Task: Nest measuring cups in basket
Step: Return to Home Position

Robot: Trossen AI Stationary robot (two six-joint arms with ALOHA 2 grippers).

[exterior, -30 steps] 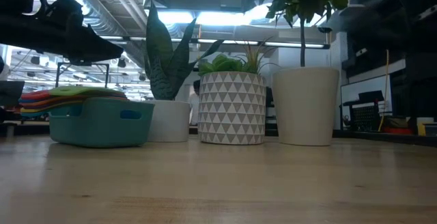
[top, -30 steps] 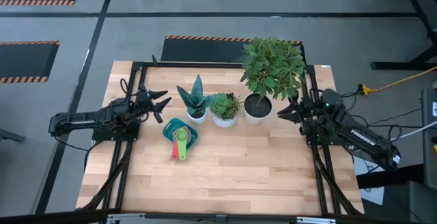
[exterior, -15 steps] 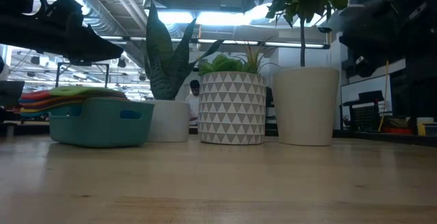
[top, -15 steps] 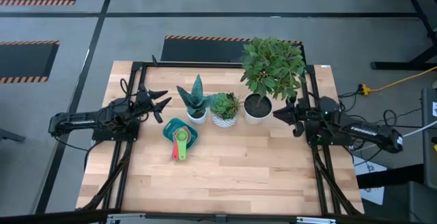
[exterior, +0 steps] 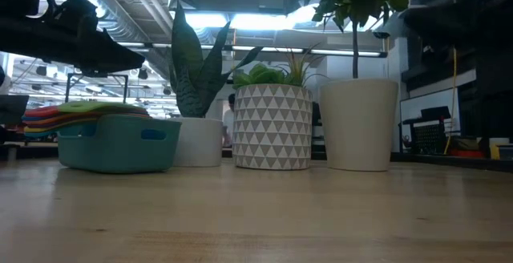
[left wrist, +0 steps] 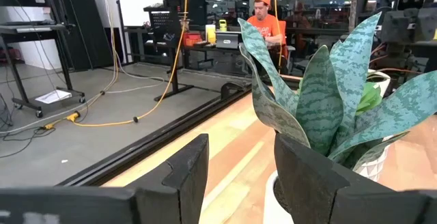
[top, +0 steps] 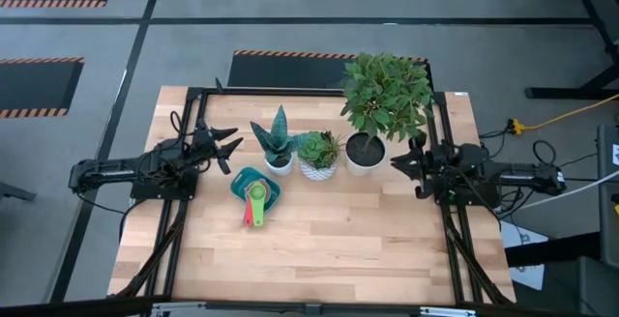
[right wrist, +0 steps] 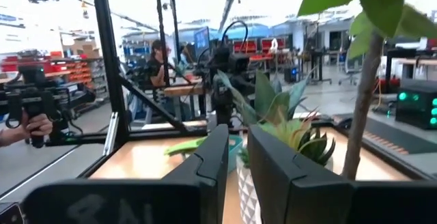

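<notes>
A small teal basket [top: 240, 187] sits on the left-centre of a wooden table [top: 338, 249]. A nested stack of measuring cups [top: 255, 199] lies in it. The green cup is on top, and the handles stick out over the basket's front rim. In the low view, the coloured cup edges [exterior: 80, 112] rise just above the basket wall [exterior: 119, 144].

Just behind the basket is a row of three potted plants. A snake plant [top: 276, 139] is nearest, then a succulent in a triangle-patterned pot [top: 317, 155], then a tall leafy plant in a white pot [top: 385, 100].

The left gripper [top: 230, 147] is raised beside the snake plant, to the basket's left and apart from it. Its arm is folded back at the table's left edge. Its fingers [left wrist: 186, 176] are partly open and hold nothing.

The right gripper [top: 402, 168] points inward beside the tall plant's pot, well apart from the basket. Its arm is folded back at the table's right edge. Its fingers [right wrist: 205, 164] show only a narrow gap and hold nothing.
</notes>
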